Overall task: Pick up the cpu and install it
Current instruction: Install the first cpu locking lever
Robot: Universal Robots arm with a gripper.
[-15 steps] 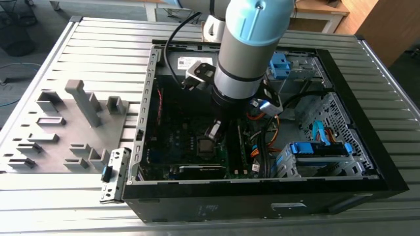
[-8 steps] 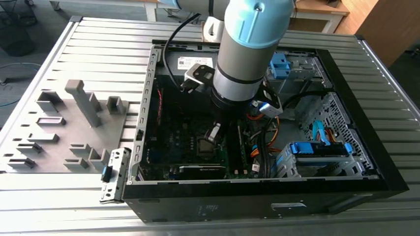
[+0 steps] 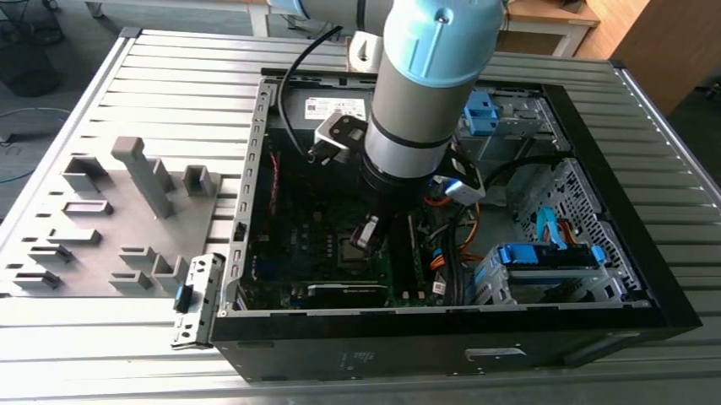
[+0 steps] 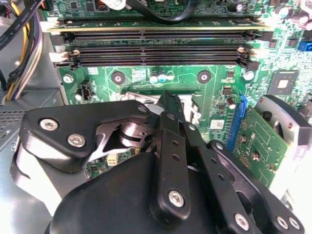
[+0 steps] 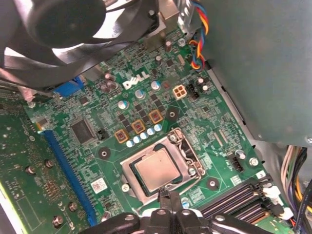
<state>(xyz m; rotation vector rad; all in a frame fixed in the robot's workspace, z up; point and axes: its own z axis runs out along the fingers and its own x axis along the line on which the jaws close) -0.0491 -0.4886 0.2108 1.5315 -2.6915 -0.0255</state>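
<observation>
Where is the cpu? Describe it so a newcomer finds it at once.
Start at the open black case, then the green motherboard on its floor. The cpu lies in the metal socket frame mid-board, by the pincer: a plain silvery square, unlike the dark chips around it.

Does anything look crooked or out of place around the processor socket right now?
Nothing stands out. In the first wrist view the square silvery metal cpu lies flat and square inside its socket frame on the green motherboard, with the black gripper just beside it.
</observation>
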